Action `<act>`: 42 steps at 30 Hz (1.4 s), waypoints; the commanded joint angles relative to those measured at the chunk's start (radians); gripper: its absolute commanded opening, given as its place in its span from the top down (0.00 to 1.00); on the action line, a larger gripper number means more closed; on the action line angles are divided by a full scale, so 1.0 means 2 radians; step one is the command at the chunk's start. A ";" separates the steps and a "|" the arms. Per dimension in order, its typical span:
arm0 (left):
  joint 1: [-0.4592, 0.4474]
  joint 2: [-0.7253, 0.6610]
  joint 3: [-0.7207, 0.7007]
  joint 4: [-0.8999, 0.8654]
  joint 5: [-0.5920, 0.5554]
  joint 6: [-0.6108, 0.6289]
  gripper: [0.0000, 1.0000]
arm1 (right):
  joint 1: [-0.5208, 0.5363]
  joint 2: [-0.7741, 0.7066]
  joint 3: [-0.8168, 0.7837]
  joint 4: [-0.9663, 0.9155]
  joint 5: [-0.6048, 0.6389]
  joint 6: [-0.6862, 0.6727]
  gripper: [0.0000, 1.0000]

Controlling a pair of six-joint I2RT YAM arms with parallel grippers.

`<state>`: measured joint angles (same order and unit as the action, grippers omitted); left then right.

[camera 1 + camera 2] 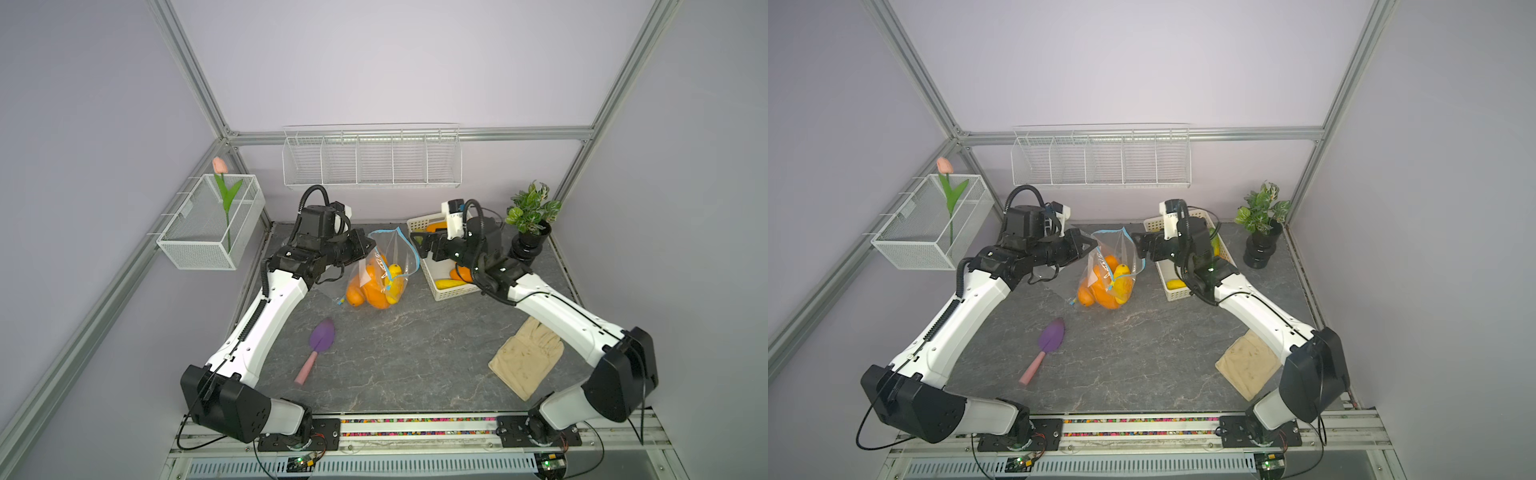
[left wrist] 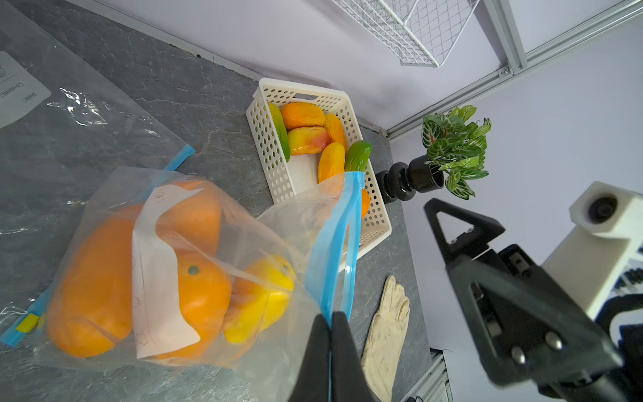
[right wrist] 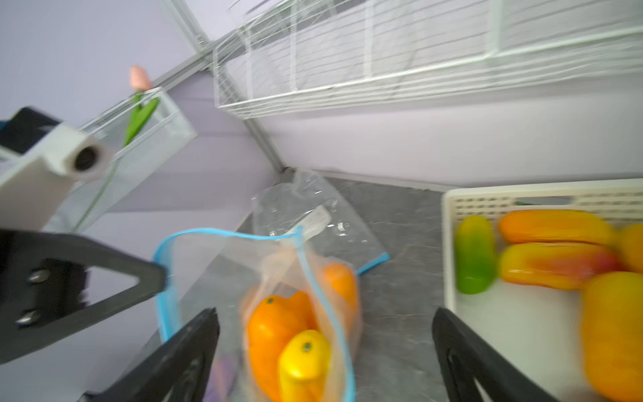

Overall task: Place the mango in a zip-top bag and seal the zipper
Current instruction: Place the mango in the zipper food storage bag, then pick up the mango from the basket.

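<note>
Left jaws clamp the rim of the zip-top bag [image 2: 285,222], while right jaws gape empty near the bagged yellow mango [image 3: 302,362].

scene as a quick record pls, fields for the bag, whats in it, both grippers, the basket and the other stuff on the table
zip-top bag: resting on table, top held up, mouth open, zipper unsealed
contents: orange mangoes and one yellow mango
left gripper: shut on the bag's blue zipper rim
right gripper: open, empty, near the bag's mouth
basket: white, holds loose mangoes, orange, green, reddish
spare bag: empty, flat on table
elsewhere: purple trowel, glove, potted plant
</note>
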<state>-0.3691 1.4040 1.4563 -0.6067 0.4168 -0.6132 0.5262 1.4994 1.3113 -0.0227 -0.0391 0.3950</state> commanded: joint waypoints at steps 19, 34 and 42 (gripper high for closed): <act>0.004 -0.042 0.002 0.046 0.002 -0.016 1.00 | -0.104 0.389 0.356 -0.325 0.175 -0.027 0.16; 0.005 -0.018 0.001 0.034 0.019 0.007 1.00 | -0.104 0.473 0.433 -0.340 0.162 -0.041 0.37; 0.005 0.054 0.100 -0.050 0.019 0.064 1.00 | -0.101 0.347 0.349 -0.274 0.094 -0.026 0.66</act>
<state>-0.3653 1.4971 1.5848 -0.6415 0.4465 -0.5564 0.3222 2.3741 2.0766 -0.6544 0.2276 0.3187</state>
